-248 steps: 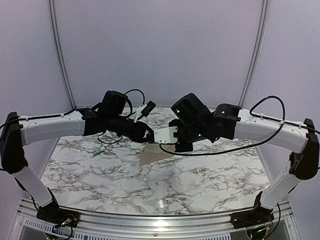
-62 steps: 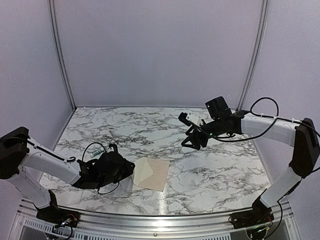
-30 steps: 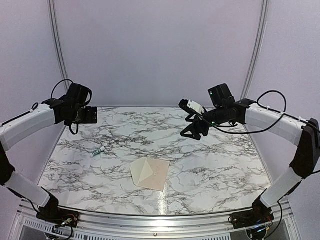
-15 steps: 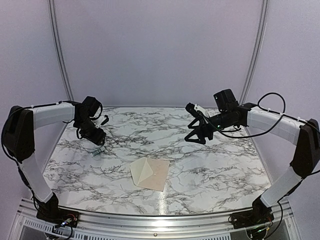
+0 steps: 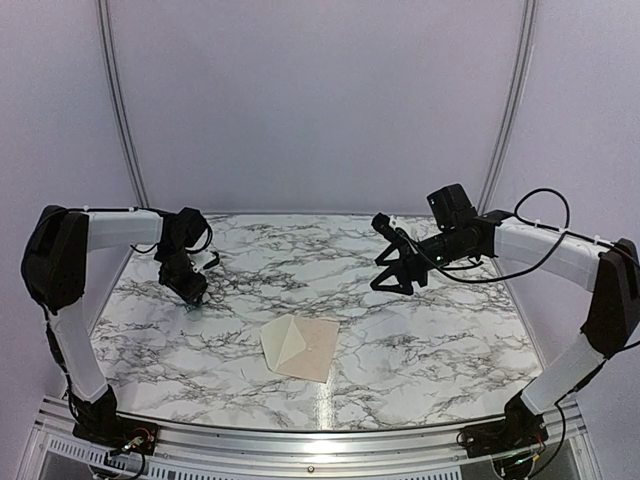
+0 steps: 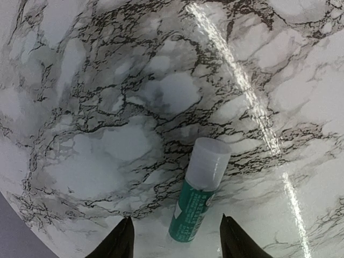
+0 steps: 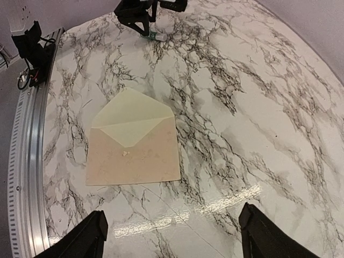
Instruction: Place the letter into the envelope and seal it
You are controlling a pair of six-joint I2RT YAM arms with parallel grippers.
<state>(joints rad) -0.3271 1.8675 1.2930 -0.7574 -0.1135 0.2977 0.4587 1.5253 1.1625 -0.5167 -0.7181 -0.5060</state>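
**Inspector:** Left wrist view?

**Assistant:** The left fingers (image 6: 121, 243) are cut off by the lower edge, so only their tips show. The print on the glue stick (image 6: 200, 193) is too blurred to read.

**Inspector:** Right wrist view?

**Assistant:** The right fingers (image 7: 80, 239) are cropped the same way. The left arm (image 7: 141, 12) is cut by the top edge.

**Inspector:** Top view?

**Assistant:** The glue stick is hidden under the left arm near the bench's (image 5: 450, 330) left edge. Whether the peach panel of the envelope (image 7: 131, 115) is the letter cannot be told.
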